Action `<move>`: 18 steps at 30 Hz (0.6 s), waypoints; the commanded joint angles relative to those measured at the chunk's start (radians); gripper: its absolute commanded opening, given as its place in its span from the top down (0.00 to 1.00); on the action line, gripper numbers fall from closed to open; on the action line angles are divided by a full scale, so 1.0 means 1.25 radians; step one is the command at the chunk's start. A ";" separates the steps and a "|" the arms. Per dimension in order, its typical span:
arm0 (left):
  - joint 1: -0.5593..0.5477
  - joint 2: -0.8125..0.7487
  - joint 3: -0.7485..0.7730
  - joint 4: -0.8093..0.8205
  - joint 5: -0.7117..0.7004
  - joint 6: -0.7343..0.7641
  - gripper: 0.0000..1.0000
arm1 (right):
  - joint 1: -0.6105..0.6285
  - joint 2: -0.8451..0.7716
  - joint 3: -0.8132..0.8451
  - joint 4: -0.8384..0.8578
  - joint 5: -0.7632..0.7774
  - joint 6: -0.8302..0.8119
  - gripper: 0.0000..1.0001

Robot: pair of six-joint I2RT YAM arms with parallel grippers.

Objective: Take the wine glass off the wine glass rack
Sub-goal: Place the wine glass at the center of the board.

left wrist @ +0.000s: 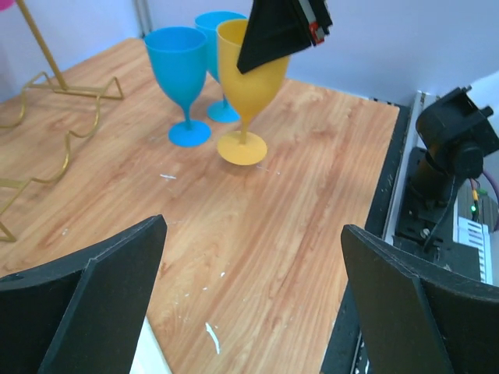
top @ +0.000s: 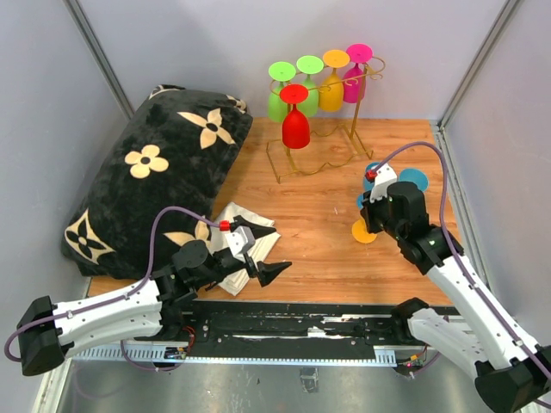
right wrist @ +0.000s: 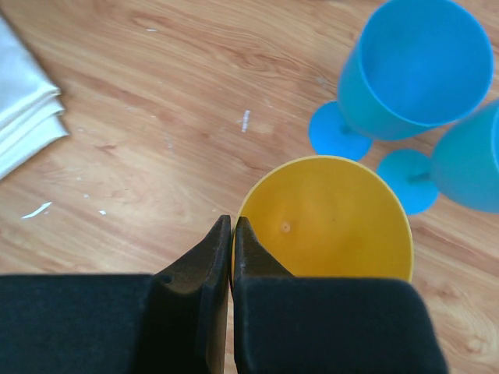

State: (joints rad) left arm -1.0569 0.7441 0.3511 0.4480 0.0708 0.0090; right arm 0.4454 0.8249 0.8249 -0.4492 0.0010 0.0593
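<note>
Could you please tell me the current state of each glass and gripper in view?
Left gripper: open, empty.
Right gripper: shut at the yellow glass's rim; whether it grips is unclear.
Yellow glass: upright on the table.
Blue glasses: both upright on the table.
Red glass, green glasses, orange glass, magenta glass: hanging foot-up on the wine glass rack.

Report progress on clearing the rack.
Done: two blue glasses stand on the table. In hand: the yellow glass stands beside them, with the right gripper shut on its rim, not yet released; the left gripper is open and empty. Left: the red glass and four more hang on the rack.
</note>
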 commanded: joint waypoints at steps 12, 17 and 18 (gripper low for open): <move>-0.001 -0.025 -0.001 0.007 -0.075 -0.008 0.00 | -0.039 0.092 -0.017 0.034 0.246 0.112 0.99; -0.001 -0.029 -0.007 0.006 -0.084 -0.002 0.00 | -0.152 0.081 -0.036 0.020 0.186 0.166 0.98; 0.000 -0.027 -0.005 0.006 -0.085 -0.002 0.00 | -0.171 0.079 -0.041 0.021 0.175 0.173 0.98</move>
State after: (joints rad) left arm -1.0569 0.7208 0.3473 0.4461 -0.0101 -0.0010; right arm 0.3241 0.9440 0.8051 -0.4191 0.2325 0.1993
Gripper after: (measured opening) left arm 0.994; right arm 0.025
